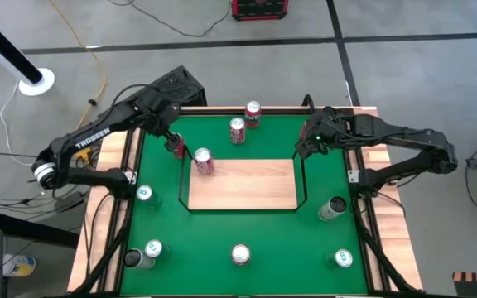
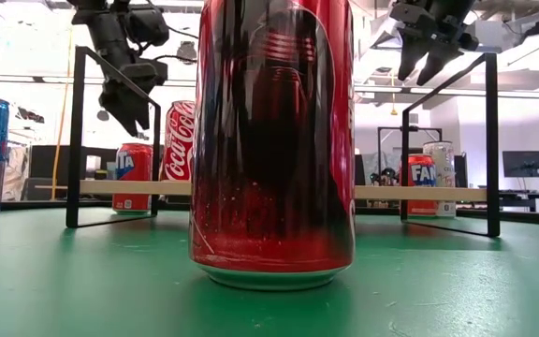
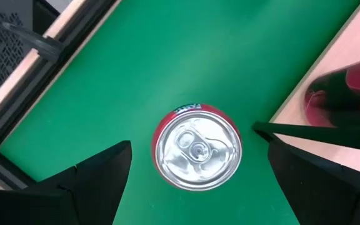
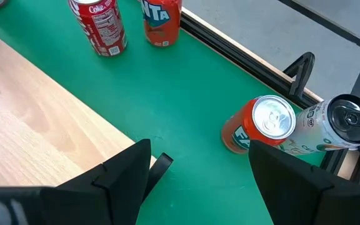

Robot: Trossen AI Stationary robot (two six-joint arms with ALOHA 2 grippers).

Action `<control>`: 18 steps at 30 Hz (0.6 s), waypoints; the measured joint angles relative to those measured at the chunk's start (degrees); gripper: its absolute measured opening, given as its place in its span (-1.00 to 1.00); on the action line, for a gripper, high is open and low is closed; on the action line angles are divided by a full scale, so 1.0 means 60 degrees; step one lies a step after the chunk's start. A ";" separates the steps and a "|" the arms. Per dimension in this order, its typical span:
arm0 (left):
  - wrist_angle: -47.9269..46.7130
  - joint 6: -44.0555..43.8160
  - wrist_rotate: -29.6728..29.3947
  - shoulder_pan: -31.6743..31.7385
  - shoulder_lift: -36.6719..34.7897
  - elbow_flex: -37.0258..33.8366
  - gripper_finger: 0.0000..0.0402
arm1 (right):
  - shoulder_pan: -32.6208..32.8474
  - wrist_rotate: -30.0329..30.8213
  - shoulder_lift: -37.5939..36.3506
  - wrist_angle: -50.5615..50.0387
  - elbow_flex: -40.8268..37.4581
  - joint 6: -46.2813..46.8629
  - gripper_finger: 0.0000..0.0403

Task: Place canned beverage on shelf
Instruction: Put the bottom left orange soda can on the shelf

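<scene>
1. The step in hand looked like the pick-up. The left gripper (image 1: 175,146) hung in the upper left of the high view, just off the far left corner of the shelf (image 1: 255,190). Its jaws stood wide apart and held nothing.
2. In the left wrist view a red-rimmed can (image 3: 197,147) stood upright on the green table (image 1: 247,228) straight below, between the two fingers (image 3: 99,172) with room on either side. That centring looked good, and I would have kept it on the way down.
3. The can stood just beside the shelf's board but not on it. The black wire rail (image 1: 182,178) ran close by, so the finger on that side needed watching during the descent.
4. A straight drop with no sideways drift seemed best. The jaws should close around the middle of the can's body, not at the rim, because a thin can dents and tips easily.
5. A Coca-Cola can (image 1: 204,162) already stood on the shelf's upper left corner, close to the gripper. I judged the picked can would need lifting above the board and rail, then setting down on bare wood nearer the centre of the frame, well away from that can.
6. The right gripper (image 1: 307,142) waited near the shelf's upper right corner with its jaws parted and nothing between them. It was out of the way there and could stay put.
7. Other cans dotted the table along the lower edge of the frame, clear of this move.
</scene>
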 joint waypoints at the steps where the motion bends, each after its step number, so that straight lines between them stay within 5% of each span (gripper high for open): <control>1: -0.0019 0.0008 0.0002 -0.0004 0.0088 0.0000 0.80 | 0.0000 0.0000 0.0000 -0.0010 0.0000 -0.0004 0.47; 18: -0.0058 0.0202 -0.0100 -0.0306 0.1666 0.0026 0.80 | -0.0004 0.0011 0.0000 -0.0124 0.0007 -0.0029 0.47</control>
